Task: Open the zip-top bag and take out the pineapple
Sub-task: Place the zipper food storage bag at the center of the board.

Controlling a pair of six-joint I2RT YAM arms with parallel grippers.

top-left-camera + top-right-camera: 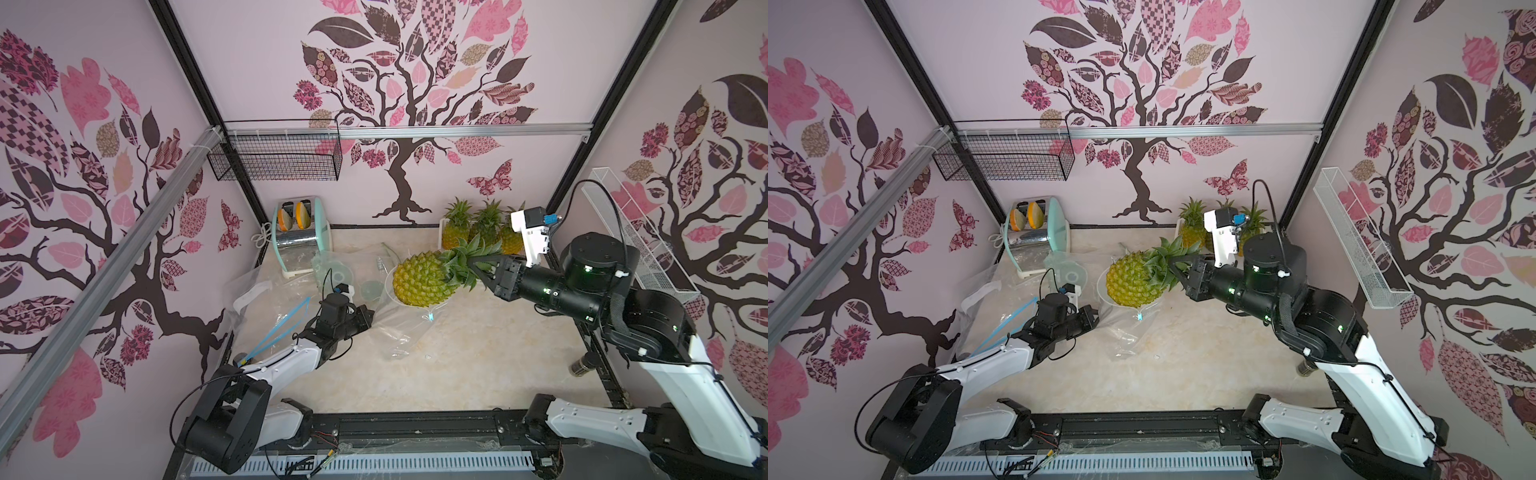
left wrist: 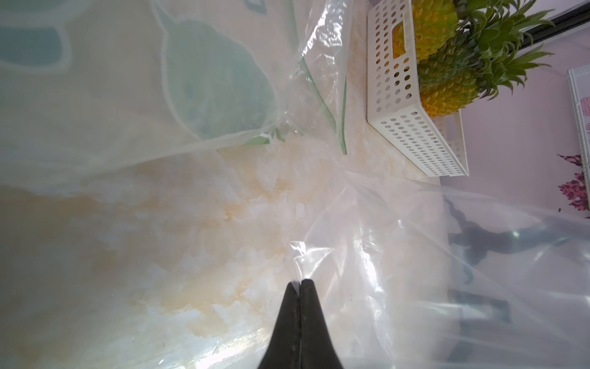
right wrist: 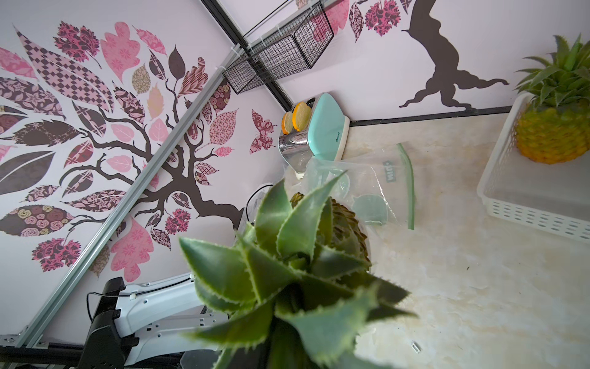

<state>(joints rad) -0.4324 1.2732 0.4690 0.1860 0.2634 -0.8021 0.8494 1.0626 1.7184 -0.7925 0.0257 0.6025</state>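
Pineapple (image 1: 419, 282) update: my right tool (image 1: 478, 272) is clamped on the crown (image 3: 287, 265) leaves only. The fruit hangs out sideways, lifted off the worktop (image 1: 478, 365). My left tool (image 2: 300, 284) is pressed together on a fold of the zip-top bag (image 1: 397, 332), holding the film down low near the worktop. In both top views the fruit's base looks like it sits right at the bag's open mouth, so I can't say it's fully clear of the plastic yet.

Stuff I'm worried about: that's a heavy body hanging off a few spiky leaves. If they slide or bend in my grip, the thing drops and probably rolls. The bumpy skin could also snag the bag's rim. Then either the film yanks out of my left pinch, or the whole bag rides up with the fruit. And the basket (image 2: 412, 134) of spare pineapples sits near my right wrist at the back, so a sloppy pull-back could knock into it.
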